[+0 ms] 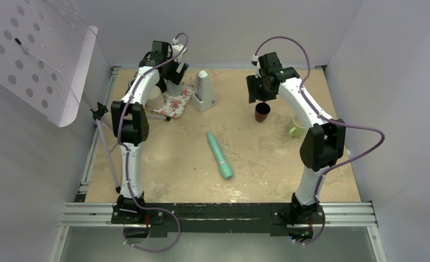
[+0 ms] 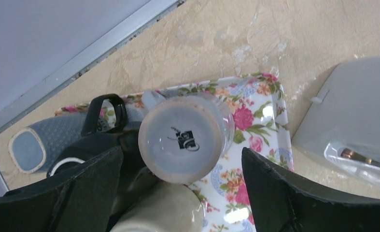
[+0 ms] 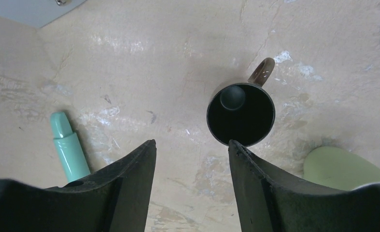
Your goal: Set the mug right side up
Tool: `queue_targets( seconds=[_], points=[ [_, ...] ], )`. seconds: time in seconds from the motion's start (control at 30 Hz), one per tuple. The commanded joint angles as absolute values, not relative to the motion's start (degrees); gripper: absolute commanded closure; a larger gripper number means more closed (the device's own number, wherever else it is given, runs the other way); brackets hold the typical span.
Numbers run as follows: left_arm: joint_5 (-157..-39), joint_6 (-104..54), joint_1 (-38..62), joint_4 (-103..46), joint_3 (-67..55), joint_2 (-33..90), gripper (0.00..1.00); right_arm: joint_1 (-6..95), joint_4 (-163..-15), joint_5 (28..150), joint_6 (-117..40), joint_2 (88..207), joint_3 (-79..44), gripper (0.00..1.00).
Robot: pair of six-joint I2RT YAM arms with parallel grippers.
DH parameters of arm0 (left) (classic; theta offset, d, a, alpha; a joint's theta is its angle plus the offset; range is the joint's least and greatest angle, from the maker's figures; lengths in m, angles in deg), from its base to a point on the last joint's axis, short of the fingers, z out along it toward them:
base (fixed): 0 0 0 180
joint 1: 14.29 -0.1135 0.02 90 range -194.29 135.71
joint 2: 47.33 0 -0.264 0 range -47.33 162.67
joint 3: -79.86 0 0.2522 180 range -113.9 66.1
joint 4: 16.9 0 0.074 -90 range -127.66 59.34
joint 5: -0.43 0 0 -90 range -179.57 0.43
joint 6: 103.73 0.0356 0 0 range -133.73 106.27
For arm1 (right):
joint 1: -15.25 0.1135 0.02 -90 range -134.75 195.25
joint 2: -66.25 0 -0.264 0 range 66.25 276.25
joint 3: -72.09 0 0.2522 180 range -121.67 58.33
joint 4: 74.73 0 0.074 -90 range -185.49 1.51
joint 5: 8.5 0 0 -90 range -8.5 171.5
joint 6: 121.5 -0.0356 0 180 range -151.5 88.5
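Observation:
A white mug [image 2: 182, 138] stands upside down on a floral tray [image 2: 262, 123], its marked base facing my left wrist camera. My left gripper [image 2: 181, 151] hangs open right above it, one finger on each side, touching nothing. In the top view that gripper [image 1: 174, 73] is at the tray [image 1: 181, 103] at the back left. A dark brown mug [image 3: 241, 114] stands upright on the table, mouth up and handle to the far right. My right gripper [image 3: 191, 142] is open and empty just above and to the left of it. It also shows in the top view [image 1: 262, 112].
On the tray a beige mug [image 2: 161, 210] lies against the white one, beside a black mug [image 2: 105, 113] and a grey-blue one [image 2: 38, 140]. A grey stand [image 1: 205, 91] is right of the tray. A teal tube [image 1: 219, 155] lies mid-table. A light green mug [image 1: 297, 125] sits right of the brown one.

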State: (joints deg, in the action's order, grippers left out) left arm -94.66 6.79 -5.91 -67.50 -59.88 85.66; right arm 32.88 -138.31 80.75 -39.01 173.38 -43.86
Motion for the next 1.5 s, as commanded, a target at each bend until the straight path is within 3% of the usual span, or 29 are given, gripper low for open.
queue_targets(
  seconds=[0.0,0.33,0.67,0.9,1.07,1.33,1.47],
  points=[
    [-95.4,3.7,-6.1,-62.3,-65.6,88.4,0.04,33.4,-136.1,81.1,-39.8,171.9,-41.8,0.40],
    [-96.9,5.2,-6.1,-65.2,-62.5,89.0,0.16,34.0,-136.2,80.1,-38.6,170.6,-40.5,0.41],
    [-100.6,7.1,-6.1,-66.0,-52.4,81.9,0.32,33.9,-135.2,79.5,-37.8,168.5,-38.2,0.41],
    [-104.2,9.1,-6.4,-65.4,-43.9,75.3,0.35,34.0,-134.1,79.6,-37.9,166.9,-35.4,0.41],
    [-104.9,12.2,-6.5,-67.4,-41.5,74.0,0.30,34.0,-133.0,79.5,-38.0,165.6,-32.7,0.42],
    [-103.7,10.8,-6.4,-65.2,-43.1,76.9,0.10,34.0,-131.7,79.9,-38.3,164.6,-29.8,0.42],
    [-105.4,9.2,-6.4,-65.7,-45.5,78.5,0.09,33.9,-131.3,80.0,-38.3,164.3,-29.4,0.42]
  ],
)
